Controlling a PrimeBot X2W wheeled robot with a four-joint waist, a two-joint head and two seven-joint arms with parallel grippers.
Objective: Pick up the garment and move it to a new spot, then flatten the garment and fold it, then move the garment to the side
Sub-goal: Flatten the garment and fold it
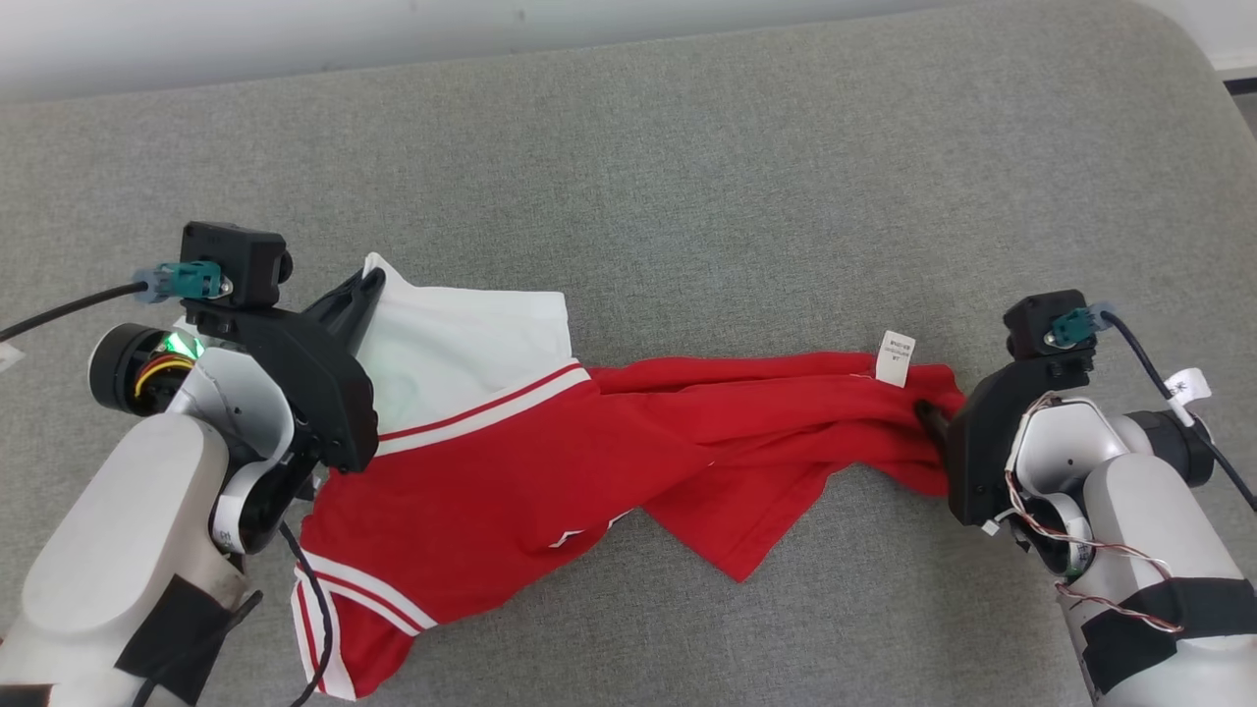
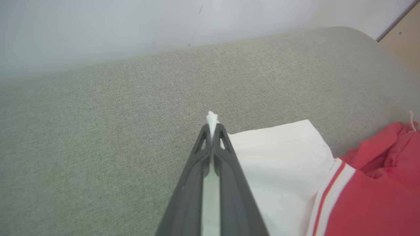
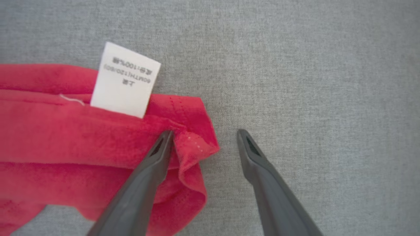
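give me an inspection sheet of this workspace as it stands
surface: grey fabric cushion, rounded far corner
job's things: red and white garment lies bunched, stretched between the arms, unfolded; white care label stands at its right end
clutter: nothing seen
grippers: left gripper shut on the garment's white corner; right gripper open, red hem corner between its fingers
cables: left camera cable and right camera cable, both black; thin loose wires on the right wrist
surroundings: pale wall behind the cushion; wooden panel past its far corner
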